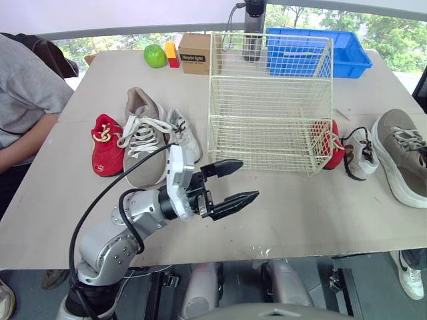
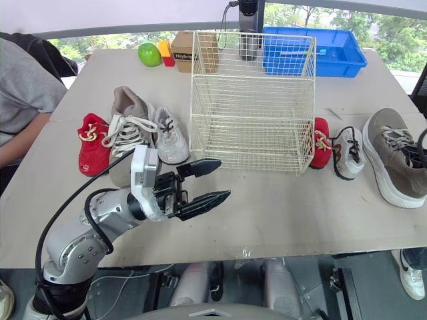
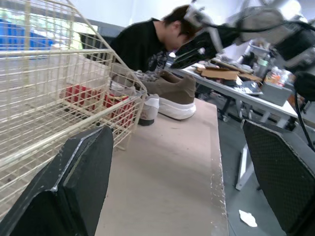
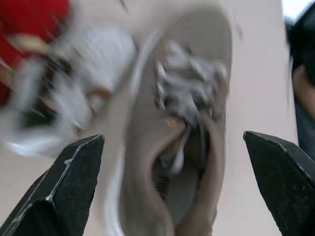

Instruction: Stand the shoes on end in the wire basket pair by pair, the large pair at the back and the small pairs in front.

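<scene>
Black-fingered left gripper [image 1: 247,180]: jaws spread wide, nothing between them. Left arm is bent at the elbow, with the forearm angled in over the near edge of the table [image 1: 287,213]. The gripper hovers above bare tabletop just in front of the basket's left front corner, fingers pointing toward the robot's right.

Right gripper [image 4: 173,135]: also spread wide and empty, looking down on the laces and opening of the right tan shoe [image 1: 403,157]. One finger sits on each side of the shoe in that view. Blurred, so can't tell if there's contact.

All six shoes lie flat on the table, outside the basket.
- Left group, side by side: left red shoe [image 1: 107,143], left tan shoe [image 1: 143,137], left white shoe [image 1: 183,133].
- Right group: right red shoe [image 1: 331,143] against the basket's right wall, then right white shoe [image 1: 360,153], then the right tan shoe farthest out.

Cream wire basket [image 1: 270,100] stands mid-table between the two groups.

At the far edge are an apple [image 1: 155,55], a box [image 1: 195,53] and a blue bin [image 1: 313,50]. A person [image 1: 27,100] sits at the table's left side.
</scene>
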